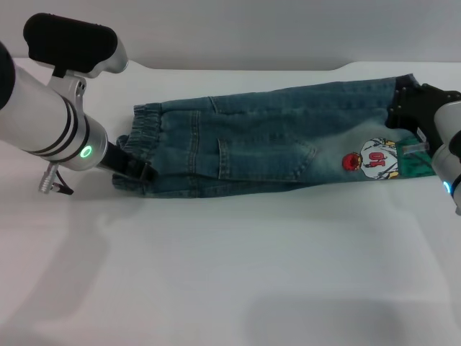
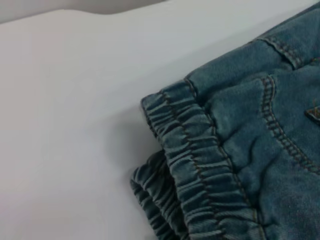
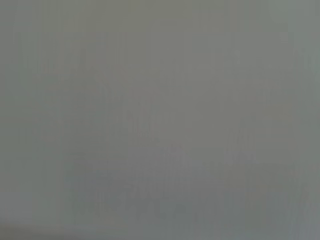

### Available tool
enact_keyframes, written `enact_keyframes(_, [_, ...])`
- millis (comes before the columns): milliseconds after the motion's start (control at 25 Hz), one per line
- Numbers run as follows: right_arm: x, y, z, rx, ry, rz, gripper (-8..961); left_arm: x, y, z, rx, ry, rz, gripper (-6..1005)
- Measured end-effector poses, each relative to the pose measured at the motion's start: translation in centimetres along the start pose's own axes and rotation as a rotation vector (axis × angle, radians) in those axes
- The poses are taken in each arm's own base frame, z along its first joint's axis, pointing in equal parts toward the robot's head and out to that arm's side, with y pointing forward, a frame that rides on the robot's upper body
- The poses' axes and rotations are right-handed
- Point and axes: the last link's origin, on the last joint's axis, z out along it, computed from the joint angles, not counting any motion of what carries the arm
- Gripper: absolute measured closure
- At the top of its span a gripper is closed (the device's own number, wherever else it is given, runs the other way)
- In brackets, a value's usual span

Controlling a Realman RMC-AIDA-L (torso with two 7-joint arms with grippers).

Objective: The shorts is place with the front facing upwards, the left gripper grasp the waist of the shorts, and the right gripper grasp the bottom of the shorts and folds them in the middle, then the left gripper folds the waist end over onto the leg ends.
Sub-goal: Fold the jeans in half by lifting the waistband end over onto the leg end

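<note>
Blue denim shorts (image 1: 266,140) lie folded lengthwise across the white table (image 1: 230,274), elastic waist on the left and leg ends on the right. A cartoon patch (image 1: 371,160) and green lining show near the leg ends. My left gripper (image 1: 133,171) is at the near corner of the waist, closing on the waistband. The left wrist view shows the gathered waistband (image 2: 200,165) close up, its layers slightly parted. My right gripper (image 1: 412,115) rests over the leg hems at the far right. The right wrist view shows only flat grey.
The table's far edge (image 1: 238,68) runs just behind the shorts. White tabletop stretches in front of the shorts toward me.
</note>
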Motion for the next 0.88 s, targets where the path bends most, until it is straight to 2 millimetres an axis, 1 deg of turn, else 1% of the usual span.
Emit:
enact_keyframes(240, [0.0,-0.1,-0.2,0.003,0.0,0.004,953,-0.7,-0.4,0.1,0.003,-0.004,-0.009,494])
enact_keyframes(400, [0.0,-0.1,-0.3,0.005,-0.003,0.01,953,-1.0,-0.6,0.1,0.004,-0.001,-0.016,536])
enact_keyframes(520, [0.0,-0.1,-0.4,0.006,-0.003,0.011,953,-1.0,-0.7,-0.6,0.005,0.026,-0.019,556])
enact_keyframes(680, [0.2,0.0,-0.4,0.003,0.004,0.011,953,-0.8,-0.8,-2.5,0.001,0.104,-0.028,576])
enact_keyframes(880, [0.2,0.9,0.2,-0.029,0.019,0.002,953,-0.4,-0.5,-4.4,-0.001,0.169,-0.02,601])
